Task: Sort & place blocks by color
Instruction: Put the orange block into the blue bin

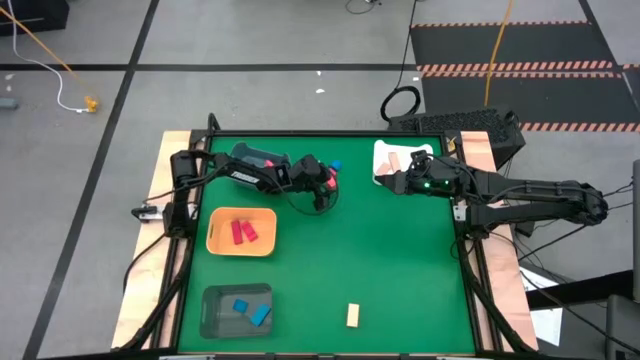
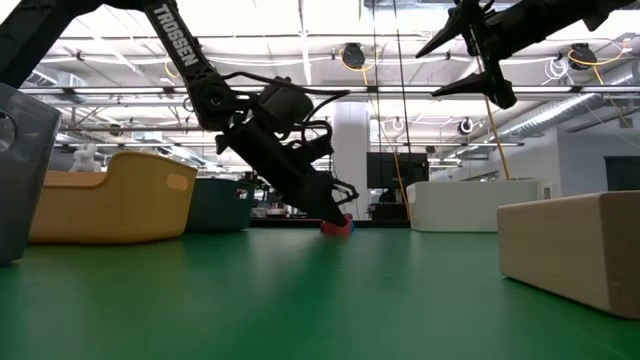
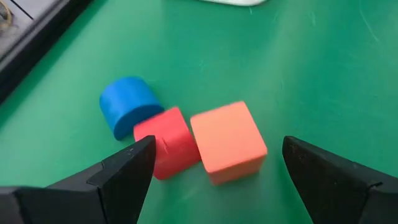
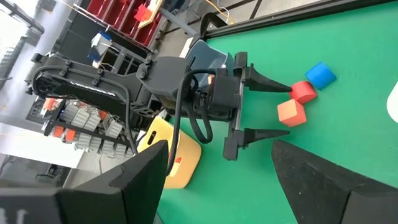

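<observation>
Three blocks lie close together on the green mat near the far edge: a blue block (image 3: 127,106), a red block (image 3: 165,142) and an orange-pink block (image 3: 227,142), the blue one resting on its curved side and the other two on a flat face. My left gripper (image 3: 214,171) is open and low over the mat. It slants down at the red and orange-pink blocks, one finger on either side and just short of them. My right gripper (image 1: 396,184) hangs open, high above the mat by the white tray (image 1: 385,152), which holds a tan block (image 1: 397,160).
An orange tray (image 1: 214,240) with red blocks (image 1: 243,232) sits at the left. A grey tray (image 1: 210,318) with blue blocks (image 1: 255,312) stands near the front left. A loose tan block (image 1: 352,315) lies near the front edge. Bare mat spreads across the middle.
</observation>
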You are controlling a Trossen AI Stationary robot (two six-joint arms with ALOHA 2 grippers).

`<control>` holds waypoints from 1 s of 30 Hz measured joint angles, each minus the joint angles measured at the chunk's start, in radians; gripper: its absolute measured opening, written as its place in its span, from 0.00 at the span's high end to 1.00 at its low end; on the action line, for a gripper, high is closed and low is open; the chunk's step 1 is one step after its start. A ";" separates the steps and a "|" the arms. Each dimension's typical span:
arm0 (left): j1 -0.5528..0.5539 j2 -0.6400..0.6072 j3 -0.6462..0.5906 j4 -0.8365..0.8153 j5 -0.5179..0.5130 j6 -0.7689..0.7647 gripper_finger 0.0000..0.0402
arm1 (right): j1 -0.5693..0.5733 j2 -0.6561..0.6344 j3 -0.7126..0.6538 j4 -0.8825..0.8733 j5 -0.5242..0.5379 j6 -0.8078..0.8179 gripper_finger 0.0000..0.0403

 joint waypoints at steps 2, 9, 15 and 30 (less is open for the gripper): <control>0.000 -0.012 -0.002 -0.007 0.001 -0.004 0.13 | 0.000 0.000 0.000 0.000 0.000 0.000 0.31; -0.004 -0.031 -0.004 -0.012 0.032 -0.016 0.13 | 0.000 0.000 0.000 0.000 0.000 0.000 0.31; -0.019 -0.030 -0.004 -0.016 0.038 -0.031 0.13 | 0.000 0.000 0.000 0.000 0.000 0.000 0.31; -0.026 -0.030 -0.002 0.004 -0.001 -0.054 0.23 | 0.000 0.000 0.000 0.000 0.000 0.000 0.31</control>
